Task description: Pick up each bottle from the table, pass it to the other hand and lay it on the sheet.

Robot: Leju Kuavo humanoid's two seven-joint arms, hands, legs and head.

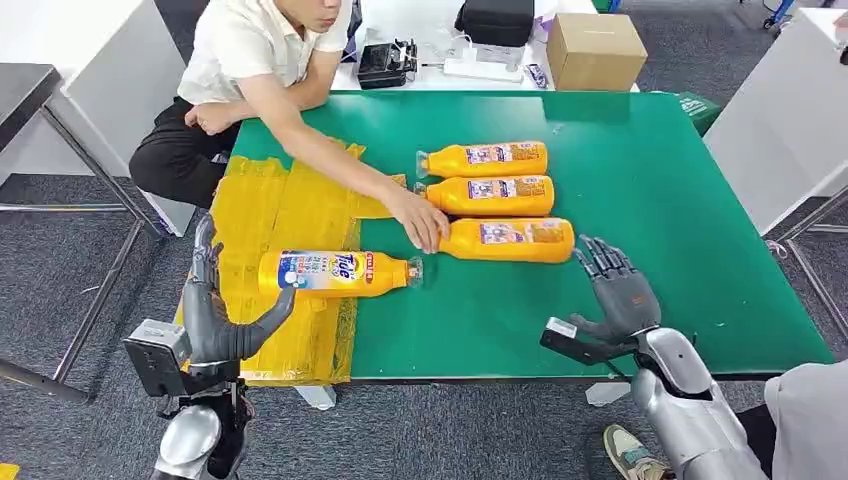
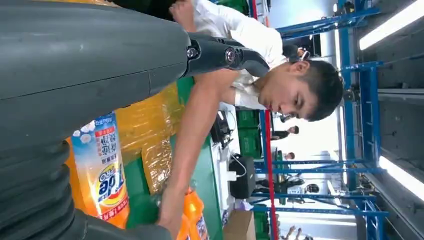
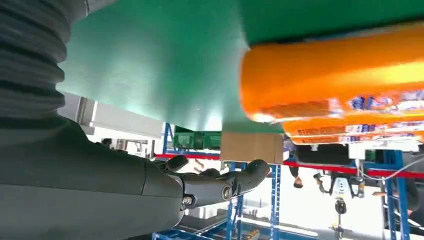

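An orange bottle with a blue Tide label (image 1: 335,273) (image 2: 102,170) lies on its side across the right edge of the yellow sheet (image 1: 280,215) (image 2: 147,120), cap pointing right. My left hand (image 1: 215,315) is open just beside its base, fingers spread, not touching it. Three more orange bottles lie on the green table: the nearest (image 1: 508,240) (image 3: 340,75), a middle one (image 1: 488,195) and a far one (image 1: 487,159). My right hand (image 1: 612,290) is open, fingers up, just right of the nearest bottle's base.
A person sits at the table's far left; their hand (image 1: 420,222) rests by the nearest bottle's cap. A cardboard box (image 1: 595,50) and a black case (image 1: 495,20) stand beyond the table's far edge. Bare green table (image 1: 680,200) extends to the right.
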